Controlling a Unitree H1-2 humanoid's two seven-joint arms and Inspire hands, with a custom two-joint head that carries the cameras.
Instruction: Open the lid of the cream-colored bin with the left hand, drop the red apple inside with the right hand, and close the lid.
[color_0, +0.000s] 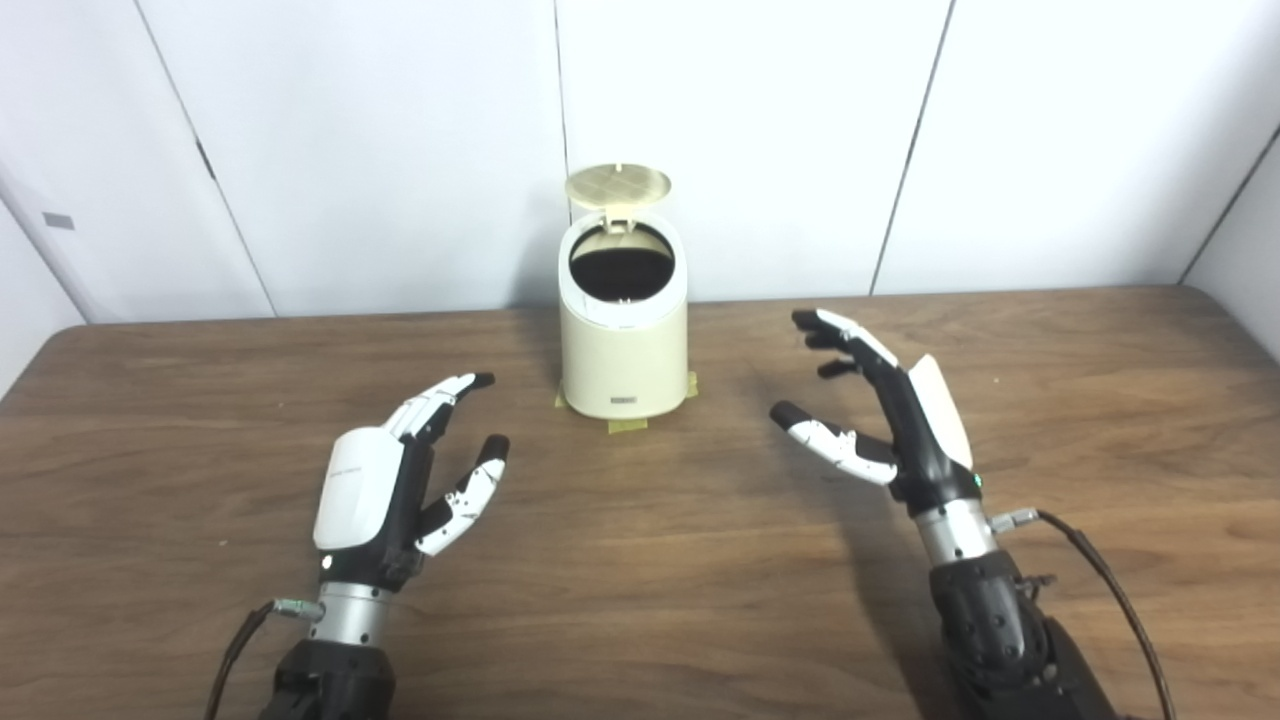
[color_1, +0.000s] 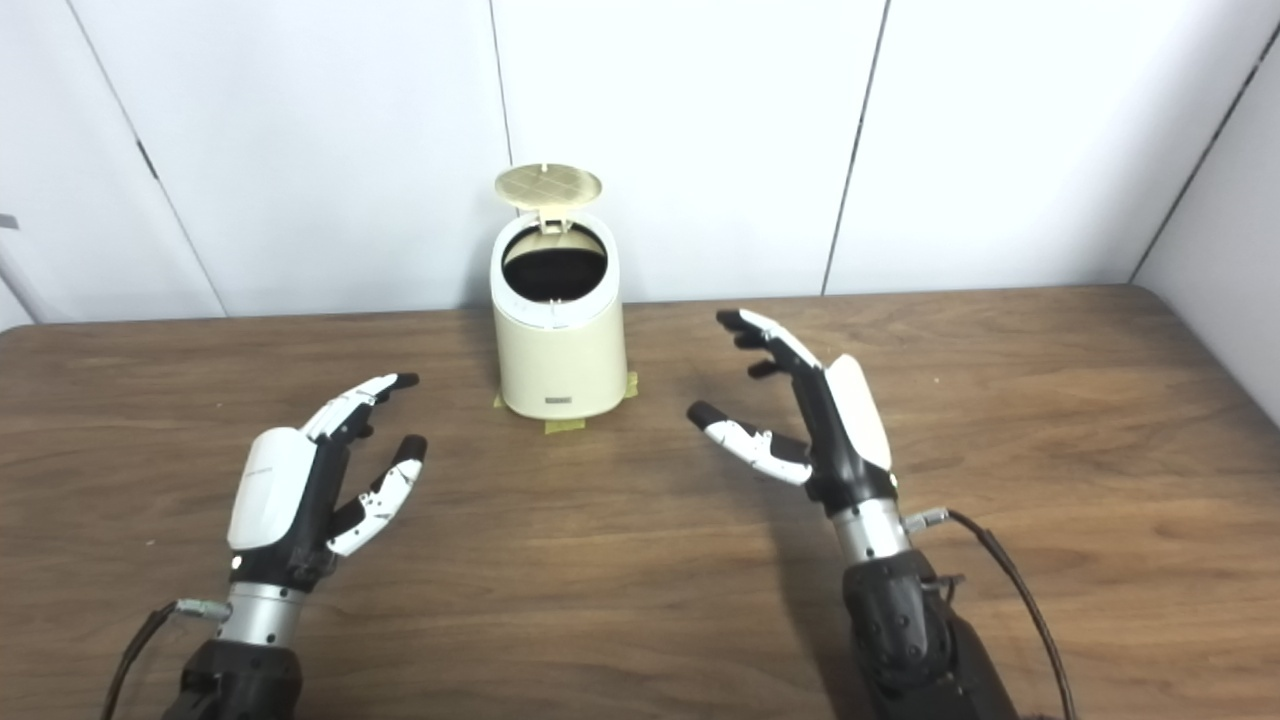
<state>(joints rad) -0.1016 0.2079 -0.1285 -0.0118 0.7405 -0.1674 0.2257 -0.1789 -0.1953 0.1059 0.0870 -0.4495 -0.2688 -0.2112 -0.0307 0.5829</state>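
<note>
The cream-colored bin stands at the back middle of the wooden table, near the wall. Its round lid is flipped up on its rear hinge and the dark opening shows. No red apple is visible anywhere; the inside of the bin is too dark to read. My left hand hovers over the table in front and left of the bin, open and holding nothing. To the right of the bin my right hand is also open, fingers spread and pointing toward the bin, with nothing in it.
Strips of yellow tape mark the bin's base on the table. White wall panels stand right behind the bin. A cable runs from the right wrist; another trails from the left wrist.
</note>
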